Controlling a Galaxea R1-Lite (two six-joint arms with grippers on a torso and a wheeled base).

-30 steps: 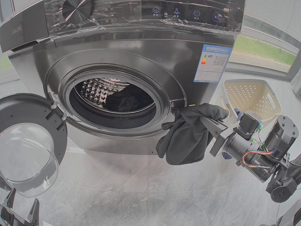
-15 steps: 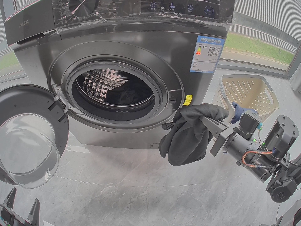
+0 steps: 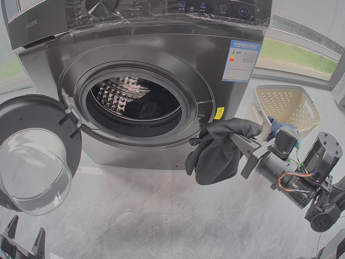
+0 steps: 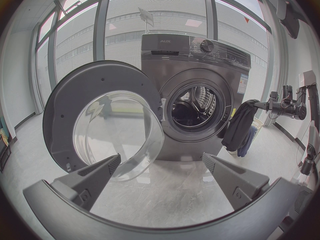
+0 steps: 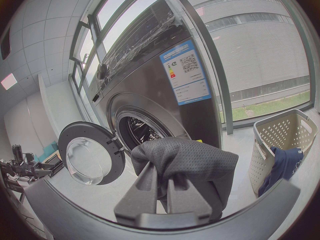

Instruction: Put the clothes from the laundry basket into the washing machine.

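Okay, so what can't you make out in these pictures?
Laundry basket bottom: head view, hidden behind the right gripper's arm and a blue garment.
Dark clothing in the drum: head view, too shadowed to count pieces.
Left gripper: head view, cut by the bottom edge.

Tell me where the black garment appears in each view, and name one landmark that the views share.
Head view: the garment hangs from the right gripper, low before the washer's right side.
Left wrist view: the garment hangs far off, beside the washer's open drum.
Right wrist view: the garment is close, pinched in the gripper.
Shared landmark: the blue label on the washer's front.
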